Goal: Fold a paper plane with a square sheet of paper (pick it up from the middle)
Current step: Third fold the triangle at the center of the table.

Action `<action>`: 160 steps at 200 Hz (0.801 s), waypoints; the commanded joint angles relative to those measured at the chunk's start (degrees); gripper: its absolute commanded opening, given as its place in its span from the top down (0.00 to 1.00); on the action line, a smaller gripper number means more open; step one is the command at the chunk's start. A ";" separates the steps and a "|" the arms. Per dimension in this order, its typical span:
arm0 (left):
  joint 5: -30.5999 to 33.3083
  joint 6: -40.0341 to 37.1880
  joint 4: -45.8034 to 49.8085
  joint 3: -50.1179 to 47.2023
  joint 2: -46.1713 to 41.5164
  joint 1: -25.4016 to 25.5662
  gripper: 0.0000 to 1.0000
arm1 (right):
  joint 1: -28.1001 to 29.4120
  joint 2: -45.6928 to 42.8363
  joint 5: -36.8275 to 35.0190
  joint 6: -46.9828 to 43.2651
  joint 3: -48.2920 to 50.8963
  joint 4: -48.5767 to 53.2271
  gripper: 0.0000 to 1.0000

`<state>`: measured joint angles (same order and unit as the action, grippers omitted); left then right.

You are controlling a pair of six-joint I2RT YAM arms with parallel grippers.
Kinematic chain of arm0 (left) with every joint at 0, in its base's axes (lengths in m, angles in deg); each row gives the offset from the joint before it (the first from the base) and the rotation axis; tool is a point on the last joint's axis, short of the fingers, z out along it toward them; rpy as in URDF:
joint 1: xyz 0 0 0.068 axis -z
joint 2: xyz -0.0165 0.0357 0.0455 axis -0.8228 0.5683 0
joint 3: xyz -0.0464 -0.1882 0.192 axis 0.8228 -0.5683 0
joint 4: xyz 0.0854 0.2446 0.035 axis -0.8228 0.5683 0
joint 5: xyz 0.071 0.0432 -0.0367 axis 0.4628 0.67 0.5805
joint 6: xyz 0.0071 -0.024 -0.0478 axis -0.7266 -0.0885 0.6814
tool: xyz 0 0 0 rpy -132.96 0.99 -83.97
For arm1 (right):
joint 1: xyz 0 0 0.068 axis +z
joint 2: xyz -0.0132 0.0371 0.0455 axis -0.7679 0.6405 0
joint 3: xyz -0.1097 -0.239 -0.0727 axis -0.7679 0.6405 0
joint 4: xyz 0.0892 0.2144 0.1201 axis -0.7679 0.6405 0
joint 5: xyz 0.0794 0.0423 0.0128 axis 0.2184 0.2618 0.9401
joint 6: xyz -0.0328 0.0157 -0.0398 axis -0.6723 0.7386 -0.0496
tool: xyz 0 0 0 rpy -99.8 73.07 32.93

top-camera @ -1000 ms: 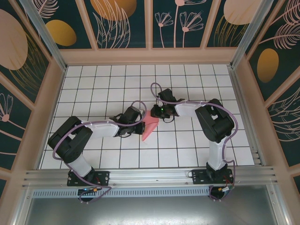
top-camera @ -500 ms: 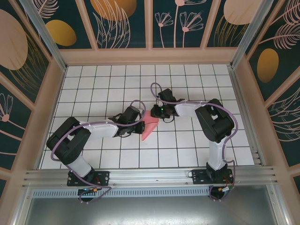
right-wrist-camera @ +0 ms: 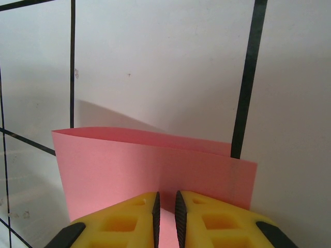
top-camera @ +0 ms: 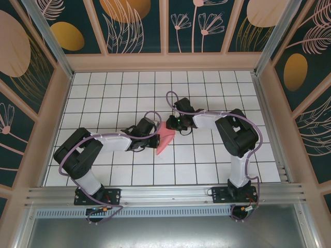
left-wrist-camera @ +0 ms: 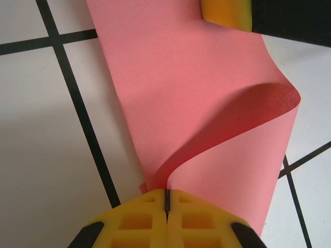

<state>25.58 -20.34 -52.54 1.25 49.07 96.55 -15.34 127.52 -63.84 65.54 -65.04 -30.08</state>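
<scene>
So that the curled square sheet of paper [left-wrist-camera: 196, 77] can be creased, we judge, left gripper [left-wrist-camera: 166, 206] pinches one end and right gripper [right-wrist-camera: 165, 212] is part open around the opposite end.

left arm [top-camera: 111, 140]: black joints, white link covers | right arm [top-camera: 207, 120]: same, small green light [top-camera: 178, 122] at wrist | cables [top-camera: 167, 98]: purple, looped along each arm | base plates [top-camera: 98, 197]: flat, black | fingers [left-wrist-camera: 137, 222]: yellow, lattice cut-outs, black edges
</scene>
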 commanded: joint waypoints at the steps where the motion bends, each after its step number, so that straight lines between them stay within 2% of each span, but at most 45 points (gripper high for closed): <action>1: 0.72 0.69 0.03 -0.62 -0.07 -0.41 0.93 | 1.25 3.41 -1.17 1.13 0.62 3.60 0.79; 45: -0.89 1.53 -0.72 -1.14 0.21 -0.41 0.94 | 1.10 -0.93 0.39 2.02 -0.33 1.92 0.76; 82: -1.58 2.30 -1.98 -1.98 0.25 -0.41 0.94 | 0.07 -13.66 -2.24 6.96 7.29 -4.17 0.74; 106: -2.11 2.18 -2.42 -1.94 0.64 -0.42 0.94 | 0.09 -21.51 0.46 11.55 15.65 -10.45 0.80; 132: -2.31 2.10 -2.40 -1.51 1.28 -0.43 0.94 | 2.39 -28.13 3.45 21.39 27.39 -23.80 0.85; 160: -2.49 2.39 -2.67 -1.32 1.44 -0.41 0.94 | 7.39 -28.22 4.66 28.46 34.08 -33.98 0.94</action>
<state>24.25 -18.86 -55.03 0.33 49.22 96.49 -11.84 98.87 -61.85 84.95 -35.16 -51.66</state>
